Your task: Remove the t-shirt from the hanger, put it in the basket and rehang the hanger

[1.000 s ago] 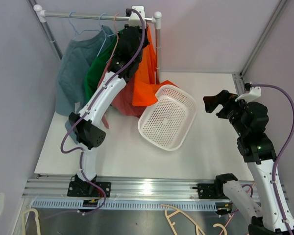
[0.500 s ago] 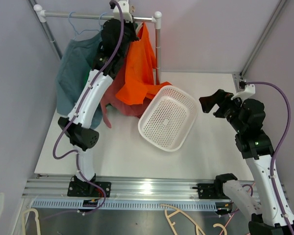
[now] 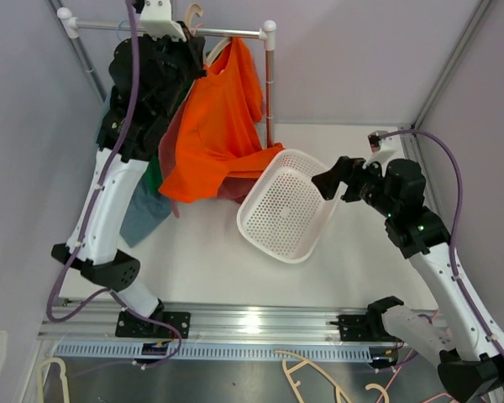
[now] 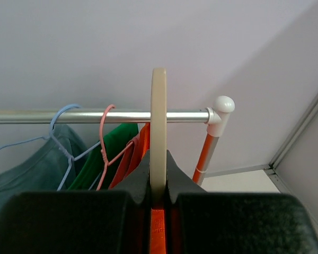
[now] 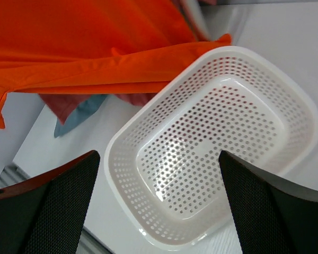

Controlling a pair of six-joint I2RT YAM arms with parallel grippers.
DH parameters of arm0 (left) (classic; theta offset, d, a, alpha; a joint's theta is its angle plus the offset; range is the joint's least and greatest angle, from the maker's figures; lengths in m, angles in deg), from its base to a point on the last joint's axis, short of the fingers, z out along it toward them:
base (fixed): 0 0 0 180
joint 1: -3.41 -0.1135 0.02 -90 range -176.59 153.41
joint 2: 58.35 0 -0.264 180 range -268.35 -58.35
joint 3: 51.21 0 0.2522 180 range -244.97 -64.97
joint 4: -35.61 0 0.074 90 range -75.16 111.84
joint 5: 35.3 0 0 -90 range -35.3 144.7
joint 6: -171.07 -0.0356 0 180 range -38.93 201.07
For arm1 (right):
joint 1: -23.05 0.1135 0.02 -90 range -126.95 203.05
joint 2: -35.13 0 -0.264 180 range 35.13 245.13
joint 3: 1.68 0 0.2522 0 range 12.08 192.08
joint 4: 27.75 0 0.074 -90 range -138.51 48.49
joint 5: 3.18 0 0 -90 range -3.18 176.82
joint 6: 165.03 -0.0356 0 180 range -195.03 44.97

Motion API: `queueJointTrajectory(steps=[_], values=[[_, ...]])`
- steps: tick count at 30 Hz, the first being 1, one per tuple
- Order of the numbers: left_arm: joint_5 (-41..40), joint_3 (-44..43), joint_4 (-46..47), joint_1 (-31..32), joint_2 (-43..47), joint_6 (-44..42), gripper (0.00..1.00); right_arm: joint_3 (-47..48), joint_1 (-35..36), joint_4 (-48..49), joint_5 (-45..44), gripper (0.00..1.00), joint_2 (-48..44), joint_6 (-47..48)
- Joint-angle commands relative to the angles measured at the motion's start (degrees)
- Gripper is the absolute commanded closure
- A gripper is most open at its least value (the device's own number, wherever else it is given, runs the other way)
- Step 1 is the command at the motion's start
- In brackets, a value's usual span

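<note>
The left tool [image 4: 158, 177] is shut tight on the hook of the cream plastic hanger [image 4: 158, 116]. The hook sticks straight up out of the tool. The shiny silver rail [image 4: 69, 116] runs across just behind the hook. I cannot tell if the hook is fully off the rail.

The bright orange t-shirt [image 3: 214, 126] is on that hanger. It hangs down below the left tool, and its bottom edge drapes toward the right tool [image 3: 336, 180].

The right tool is open as wide as it goes and holds nothing. It hovers right above the white plastic basket with little holes [image 3: 286, 206], which sits on the white desk [image 3: 235, 269]. The shirt's hem lies just past the far rim of the basket from this tool.

I think this is the step where one arm holds the hanger up so the other arm can pull the shirt off.

Next, the right tool should reach out to the orange cloth ahead of it, pinch a good bit of it, and tug it down and away. The left tool must keep a firm hold on the hook. The pull should be gentle, because the neck hole could snag on the hanger's arm.
</note>
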Motion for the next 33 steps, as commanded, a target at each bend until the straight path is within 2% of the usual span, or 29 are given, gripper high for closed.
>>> queueJointTrajectory(steps=[1,5,7,8,9,10,12,18,23,28,33], values=[[-0.13,1.04,-1.05,1.17,9.27,3.98,1.00,3.44,5.85,4.19,2.71,0.01,2.48,2.89],[-4.76,10.70,-3.79,5.11,18.32,5.74,1.00,7.73,15.34,8.05,2.27,0.01,7.30,5.79],[-13.71,14.48,-3.36,9.94,22.36,5.92,0.99,11.60,20.94,8.07,2.80,0.01,9.94,6.23],[-17.31,22.24,-1.70,11.96,26.21,5.40,0.99,16.32,23.07,7.19,2.89,0.00,11.43,6.58],[-23.70,25.36,0.76,15.20,28.07,4.00,0.99,18.37,25.44,6.84,1.93,0.00,14.15,7.46],[-25.68,31.31,5.83,16.01,29.66,3.47,0.99,20.22,30.42,6.75,1.14,0.01,15.39,8.07],[-27.54,37.59,7.37,16.46,31.52,4.42,0.99,22.78,35.02,7.79,-0.62,0.01,17.76,9.39],[-30.71,38.50,8.07,16.38,27.58,3.82,0.99,21.30,44.09,13.16,6.49,0.00,21.38,9.31],[-31.06,34.81,7.02,16.37,24.14,2.93,0.99,19.28,50.24,15.97,1.58,0.01,22.78,10.10],[-30.71,34.01,6.06,16.37,22.82,4.25,0.99,19.53,51.83,18.52,2.45,0.01,25.85,9.22],[-30.97,32.96,4.56,16.37,22.55,5.57,0.99,19.81,55.34,19.13,-6.32,0.01,29.11,11.86]])
